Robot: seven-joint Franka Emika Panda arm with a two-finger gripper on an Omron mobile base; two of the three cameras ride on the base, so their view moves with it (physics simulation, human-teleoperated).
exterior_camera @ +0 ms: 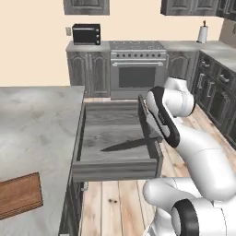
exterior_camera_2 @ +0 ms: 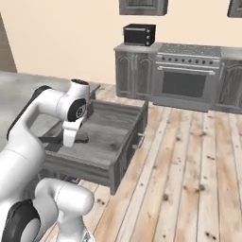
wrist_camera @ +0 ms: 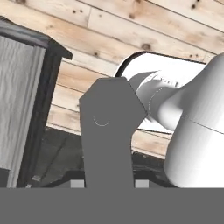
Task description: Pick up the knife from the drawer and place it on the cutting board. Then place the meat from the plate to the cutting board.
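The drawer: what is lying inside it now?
Nothing is seen lying inside the open drawer; the gripper holds the knife, its dark blade above the grey wood-grain floor. The arm covers the handle end in the left base view.

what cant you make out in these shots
- Knife handle: left base view, hidden behind the arm; just the blade shows above the drawer.
- Gripper: left base view, its fingertips sit behind the arm.
- Cutting board: left base view, cut off by the left edge.
- Drawer floor by the hand: right base view, covered by the arm.
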